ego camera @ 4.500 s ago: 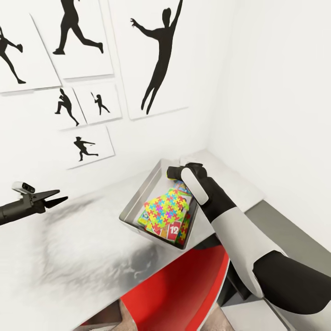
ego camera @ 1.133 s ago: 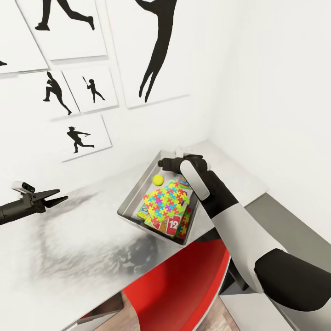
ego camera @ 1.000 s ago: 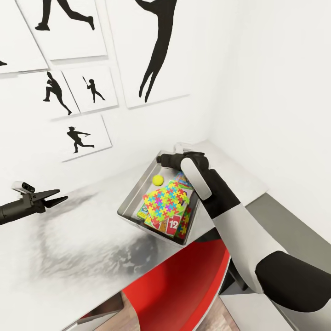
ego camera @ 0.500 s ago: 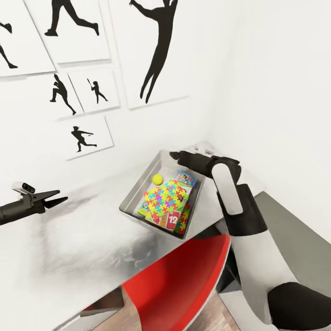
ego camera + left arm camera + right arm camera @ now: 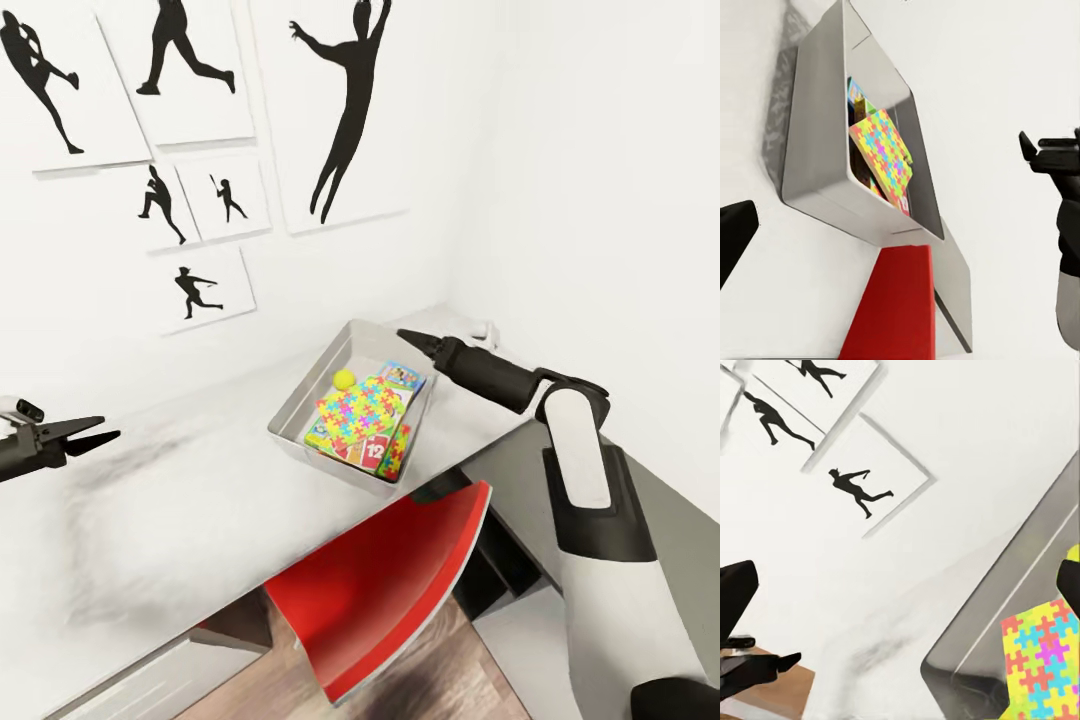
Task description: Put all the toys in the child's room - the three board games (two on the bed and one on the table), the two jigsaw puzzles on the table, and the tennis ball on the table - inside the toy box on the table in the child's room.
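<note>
Head view: toys lie in the toy box [image 5: 318,388].
Ball [image 5: 344,378] beside a puzzle [image 5: 362,413]; right gripper [image 5: 408,338] looks open, left gripper [image 5: 97,430] slightly parted, both empty.

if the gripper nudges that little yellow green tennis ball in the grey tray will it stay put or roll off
The small yellow-green tennis ball would probably roll readily: it is round and sits on bare tray floor. It likely stays inside, since the light grey toy box has raised sloping walls and the colourful jigsaw puzzle square lies right beside it. It looks light for its size.
</note>
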Available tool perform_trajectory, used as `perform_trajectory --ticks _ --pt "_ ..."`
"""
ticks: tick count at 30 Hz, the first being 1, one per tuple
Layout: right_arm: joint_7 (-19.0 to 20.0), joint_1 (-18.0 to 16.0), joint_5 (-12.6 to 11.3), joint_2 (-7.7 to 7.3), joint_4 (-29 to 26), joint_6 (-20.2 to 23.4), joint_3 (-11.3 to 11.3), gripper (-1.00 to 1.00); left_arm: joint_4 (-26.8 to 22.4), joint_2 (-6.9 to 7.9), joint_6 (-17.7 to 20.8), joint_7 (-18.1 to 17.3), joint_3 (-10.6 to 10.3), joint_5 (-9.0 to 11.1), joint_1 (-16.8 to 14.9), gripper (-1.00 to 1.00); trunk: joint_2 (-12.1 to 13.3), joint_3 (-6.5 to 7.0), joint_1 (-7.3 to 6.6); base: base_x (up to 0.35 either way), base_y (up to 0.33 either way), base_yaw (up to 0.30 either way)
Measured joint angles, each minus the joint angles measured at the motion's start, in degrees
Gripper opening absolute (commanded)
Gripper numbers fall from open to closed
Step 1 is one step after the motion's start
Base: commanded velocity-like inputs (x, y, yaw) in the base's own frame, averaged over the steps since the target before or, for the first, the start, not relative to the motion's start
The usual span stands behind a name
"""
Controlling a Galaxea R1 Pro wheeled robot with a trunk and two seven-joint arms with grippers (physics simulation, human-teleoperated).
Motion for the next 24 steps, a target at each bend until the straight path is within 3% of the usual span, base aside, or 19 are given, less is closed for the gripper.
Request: perform_trajectory --ticks 2,6,8,10,13,16,19,22,24 --pt "3.21 0.30 -0.12 -0.14 -0.04 0.53 -0.34 1.00 0.01 0.24 -0.02 0.00 0.00 -0.01 0.03 1.00 0.00 0.19 0.00 -0.010 0.000 0.000" --pt "6.04 0.71 -0.24 -0.45 -0.07 1.53 -0.63 1.00 0.07 0.40 -0.02 0.00 -0.06 -0.17 0.08 1.00 0.00 0.57 0.00 -0.004 0.000 0.000" --pt "7.12 2.06 -0.27 -1.43 -0.08 2.08 -0.83 1.00 0.39 0.47 -0.08 0.00 -0.08 -0.29 0.15 1.00 0.01 0.76 0.00 -0.001 0.000 0.000" --pt "11.03 5.07 -0.21 -3.22 -0.08 2.00 -1.82 1.00 1.28 0.53 -0.29 0.00 -0.09 -0.45 0.31 1.00 0.01 0.95 0.00 0.000 0.000 0.000" --pt "19.88 8.54 -0.08 -4.09 -0.11 1.68 -4.41 1.00 2.76 0.71 -1.09 0.00 -0.09 -0.51 0.38 1.00 0.00 1.24 0.00 0.000 0.000 0.000" --pt "31.90 15.38 0.34 -4.41 -0.15 0.99 -9.64 1.00 6.07 1.02 -3.02 0.00 -0.14 -0.47 0.45 1.00 0.00 1.51 -0.01 0.000 0.000 0.000" --pt "39.11 22.73 0.47 -4.48 -0.16 -1.78 -14.69 1.00 9.53 1.11 -6.24 0.00 -0.21 -0.45 1.08 1.00 0.00 1.80 -0.01 0.000 0.000 0.000" --pt "44.80 28.52 0.45 -4.52 -0.16 -5.70 -17.55 1.00 11.50 1.13 -8.59 0.00 -0.23 -0.39 2.74 1.00 0.00 2.09 -0.01 0.000 0.000 0.000" --pt "52.02 33.02 0.70 -4.52 -0.16 -9.42 -18.84 1.00 12.30 1.00 -9.71 0.00 -0.33 -0.33 4.38 1.00 0.00 2.28 -0.01 0.000 0.000 0.000"
